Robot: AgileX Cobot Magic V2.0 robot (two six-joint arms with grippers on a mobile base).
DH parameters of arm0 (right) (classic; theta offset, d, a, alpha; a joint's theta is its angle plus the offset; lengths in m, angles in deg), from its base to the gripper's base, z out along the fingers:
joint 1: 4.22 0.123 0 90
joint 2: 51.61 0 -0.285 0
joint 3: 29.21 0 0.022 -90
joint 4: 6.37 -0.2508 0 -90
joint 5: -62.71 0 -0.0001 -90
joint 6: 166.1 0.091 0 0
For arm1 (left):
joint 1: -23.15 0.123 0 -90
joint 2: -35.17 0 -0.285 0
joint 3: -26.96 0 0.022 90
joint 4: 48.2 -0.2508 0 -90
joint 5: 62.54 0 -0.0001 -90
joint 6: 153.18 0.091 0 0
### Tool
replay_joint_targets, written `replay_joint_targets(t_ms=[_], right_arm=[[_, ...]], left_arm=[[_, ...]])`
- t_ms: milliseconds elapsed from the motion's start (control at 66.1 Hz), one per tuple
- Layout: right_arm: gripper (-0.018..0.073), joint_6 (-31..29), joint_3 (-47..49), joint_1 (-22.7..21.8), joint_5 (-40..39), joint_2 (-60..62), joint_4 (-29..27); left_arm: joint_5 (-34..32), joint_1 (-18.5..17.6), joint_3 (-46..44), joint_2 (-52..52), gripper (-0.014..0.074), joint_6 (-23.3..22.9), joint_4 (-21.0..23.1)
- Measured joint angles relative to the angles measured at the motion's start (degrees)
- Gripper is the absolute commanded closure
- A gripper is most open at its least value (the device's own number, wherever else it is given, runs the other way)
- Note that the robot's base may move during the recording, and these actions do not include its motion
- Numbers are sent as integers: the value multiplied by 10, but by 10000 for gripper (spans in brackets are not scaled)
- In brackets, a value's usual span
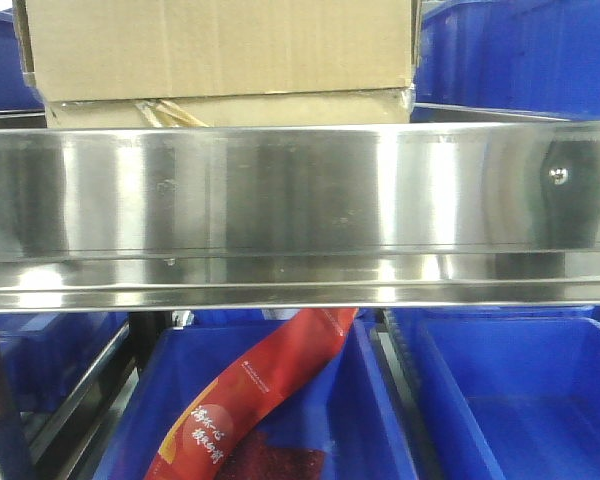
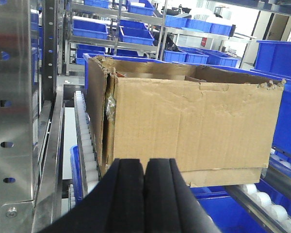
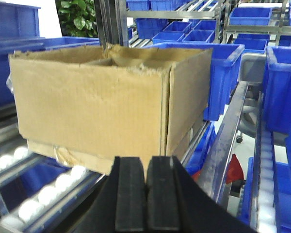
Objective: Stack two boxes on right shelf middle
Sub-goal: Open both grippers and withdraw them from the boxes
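Note:
A tall tan cardboard box (image 1: 220, 45) rests on a flat cardboard box (image 1: 280, 110) with a yellowish tape scrap (image 1: 170, 113), on the shelf behind its shiny steel front rim (image 1: 300, 200). In the left wrist view the tall box (image 2: 194, 126) sits on the flat box (image 2: 223, 177); my left gripper (image 2: 144, 167) is shut and empty just in front of the stack's left end. In the right wrist view the tall box (image 3: 92, 107) sits on the flat box (image 3: 68, 155); my right gripper (image 3: 146, 165) is shut and empty before its right corner.
A screw (image 1: 557, 176) sits near the rim's right end. Blue bins (image 1: 520, 390) stand below the shelf, one holding a red packet (image 1: 260, 400). White rollers (image 3: 43, 191) carry the boxes. A steel upright (image 2: 14, 107) stands at the left. Blue bins (image 3: 281, 87) flank the stack.

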State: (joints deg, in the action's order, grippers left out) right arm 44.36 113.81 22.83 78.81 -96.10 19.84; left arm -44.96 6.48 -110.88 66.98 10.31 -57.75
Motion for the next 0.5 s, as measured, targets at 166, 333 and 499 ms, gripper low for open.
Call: replay_joint_targets(t_ms=[166, 333, 499], right_arm=[[728, -125, -77, -60, -58, 56, -44], [728, -256, -176, -184, -147, 133, -161], [728, -283, -277, -287, -175, 212, -214]], left_arm=[[0, 0, 0, 0, 708, 0, 0], [0, 0, 0, 0, 708, 0, 0], [0, 0, 1, 0, 708, 0, 0]])
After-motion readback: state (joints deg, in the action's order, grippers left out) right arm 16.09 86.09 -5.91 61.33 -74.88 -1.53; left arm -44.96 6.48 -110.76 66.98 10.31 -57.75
